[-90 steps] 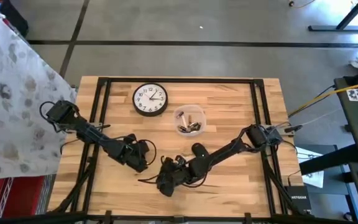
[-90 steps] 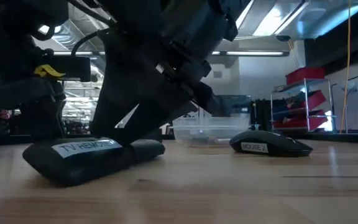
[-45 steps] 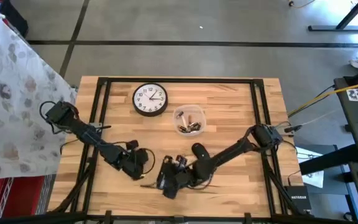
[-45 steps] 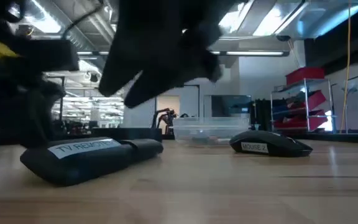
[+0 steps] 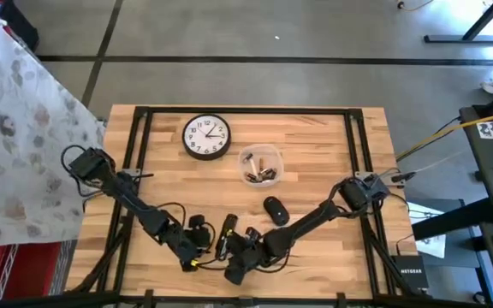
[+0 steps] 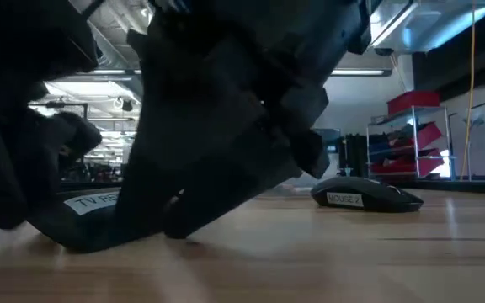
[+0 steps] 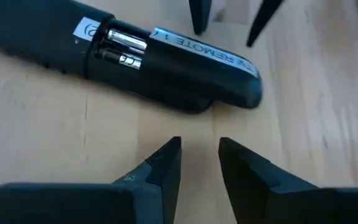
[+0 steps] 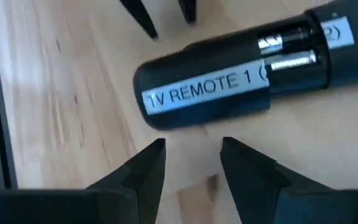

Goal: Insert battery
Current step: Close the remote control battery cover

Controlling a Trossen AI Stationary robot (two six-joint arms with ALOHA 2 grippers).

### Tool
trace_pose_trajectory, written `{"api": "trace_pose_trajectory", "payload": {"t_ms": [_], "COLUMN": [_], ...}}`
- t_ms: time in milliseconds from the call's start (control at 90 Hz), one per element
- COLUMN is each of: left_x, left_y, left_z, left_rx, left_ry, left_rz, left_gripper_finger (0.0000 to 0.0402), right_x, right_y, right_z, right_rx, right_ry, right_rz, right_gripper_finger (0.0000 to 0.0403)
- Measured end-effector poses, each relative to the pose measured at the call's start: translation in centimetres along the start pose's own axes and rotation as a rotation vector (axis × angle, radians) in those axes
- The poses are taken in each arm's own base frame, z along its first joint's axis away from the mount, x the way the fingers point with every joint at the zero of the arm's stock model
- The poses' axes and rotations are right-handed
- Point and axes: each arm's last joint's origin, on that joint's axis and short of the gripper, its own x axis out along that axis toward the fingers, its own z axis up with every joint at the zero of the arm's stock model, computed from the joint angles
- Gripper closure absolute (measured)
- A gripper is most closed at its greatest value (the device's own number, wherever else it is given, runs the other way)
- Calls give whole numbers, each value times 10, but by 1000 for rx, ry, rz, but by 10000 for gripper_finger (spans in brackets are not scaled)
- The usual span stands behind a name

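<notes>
Over on the left, the left gripper sits low at the near edge of the wooden table, its jaws a little apart with bare wood showing between the fingertips and nothing held. Right beside it lies the TV remote, a black bar flat on the boards; its white label reads "TV REMOTE 1" in the right wrist view. The battery bay is uncovered, and two silver-ended batteries sit side by side inside it. Neither gripper touches the remote: a strip of table shows between it and each pair of fingers.

Moving right, the right gripper crouches just on the remote's other side, jaws likewise parted and empty, fingers pointing at the labelled end. In the low view both arms crowd the foreground as dark bulk, with the remote lying on the table under them.

Further right and a little back, a black computer mouse rests by itself, labelled "MOUSE 2" in the low view. Behind it stands a clear plastic tub of loose batteries, and to that tub's left a round wall clock lies face up near the far edge.
</notes>
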Motion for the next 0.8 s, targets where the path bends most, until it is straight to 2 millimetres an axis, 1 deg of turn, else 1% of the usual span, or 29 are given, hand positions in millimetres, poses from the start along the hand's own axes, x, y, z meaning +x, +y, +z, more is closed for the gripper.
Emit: {"api": "trace_pose_trajectory", "payload": {"t_ms": [78, 400, 800], "left_x": [3, 3, 3], "left_y": [0, 1, 1], "left_z": [0, 0, 0], "left_rx": [-4, -27, -56], "left_ry": [-9, -15, -19], "left_rz": [5, 13, 23], "left_gripper_finger": [306, 306, 306], "right_x": [0, 2, 1], "right_y": [0, 0, 0], "right_z": [0, 5, 6], "right_rx": [0, -17, -17], "right_ry": [-28, -111, -122], "right_rz": [-16, -24, -28], "right_gripper_finger": [256, 256, 256]}}
